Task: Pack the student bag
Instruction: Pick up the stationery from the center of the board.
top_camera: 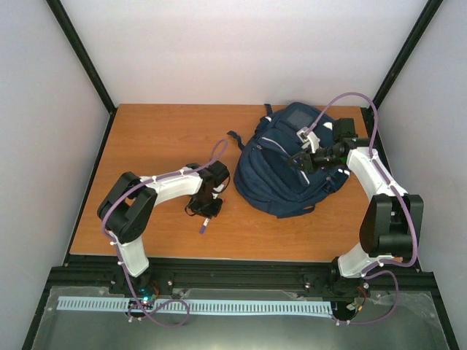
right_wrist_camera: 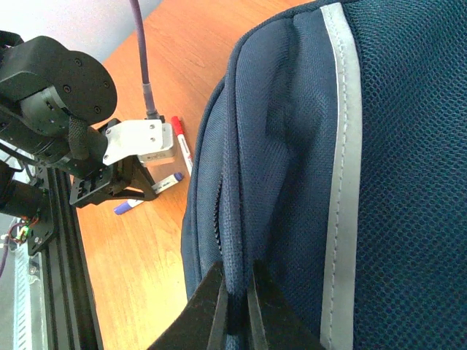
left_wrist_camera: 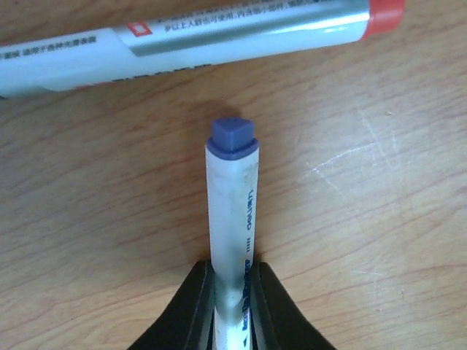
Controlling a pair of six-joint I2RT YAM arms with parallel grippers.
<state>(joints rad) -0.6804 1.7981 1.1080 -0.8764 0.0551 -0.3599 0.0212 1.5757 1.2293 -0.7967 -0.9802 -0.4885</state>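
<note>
The student bag (top_camera: 288,171), a navy backpack with white stripes, lies on the right half of the table. My right gripper (right_wrist_camera: 236,295) is shut on a fold of its fabric beside the zip teeth, and the bag's mesh and stripe (right_wrist_camera: 339,146) fill the centre and right of that view. My left gripper (left_wrist_camera: 233,284) is down at the table, left of the bag, with both jaws against a white marker with a blue cap (left_wrist_camera: 232,204). A second white marker with a red cap (left_wrist_camera: 190,36) lies flat just beyond it. From above, the left gripper (top_camera: 206,211) hides most of both markers.
The wooden table (top_camera: 160,138) is walled by white panels at the back and sides. A black rail (top_camera: 241,266) runs along the near edge. The left arm's purple cable (right_wrist_camera: 142,58) hangs over the table near the bag.
</note>
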